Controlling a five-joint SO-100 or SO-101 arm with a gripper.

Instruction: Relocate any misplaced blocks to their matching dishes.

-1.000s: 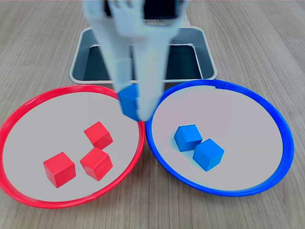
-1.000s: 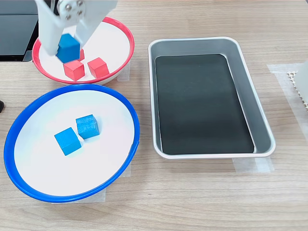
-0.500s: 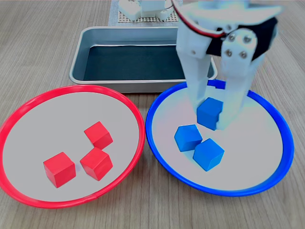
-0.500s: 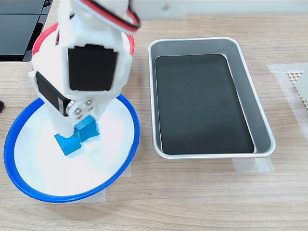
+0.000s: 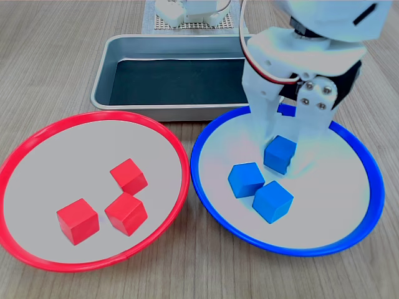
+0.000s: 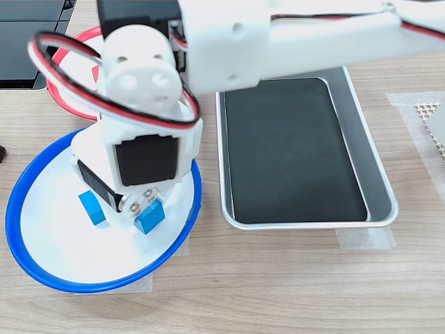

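Observation:
My gripper [image 5: 283,148] reaches down into the blue-rimmed dish [image 5: 369,168], shut on a blue block [image 5: 280,154] that is at or just above the dish floor. Two other blue blocks [image 5: 246,179] [image 5: 272,201] lie just in front of it. Three red blocks [image 5: 129,176] [image 5: 126,213] [image 5: 78,220] rest in the red-rimmed dish [image 5: 37,134]. In the second exterior view the arm covers most of the red dish [image 6: 66,104]. There the held blue block [image 6: 149,216] shows under the gripper body in the blue dish [image 6: 28,264], beside another blue block [image 6: 91,207].
A rectangular grey metal tray [image 5: 187,107] with a dark floor stands behind both dishes, right of them in the second exterior view [image 6: 299,60]. The arm's white base [image 5: 187,11] stands on a mesh pad beyond the tray. A black object [image 6: 28,35] lies at the second exterior view's top left.
The gripper carried the blue block from the red dish's edge over to the blue dish, then lowered it onto the dish floor behind the two other blue blocks.

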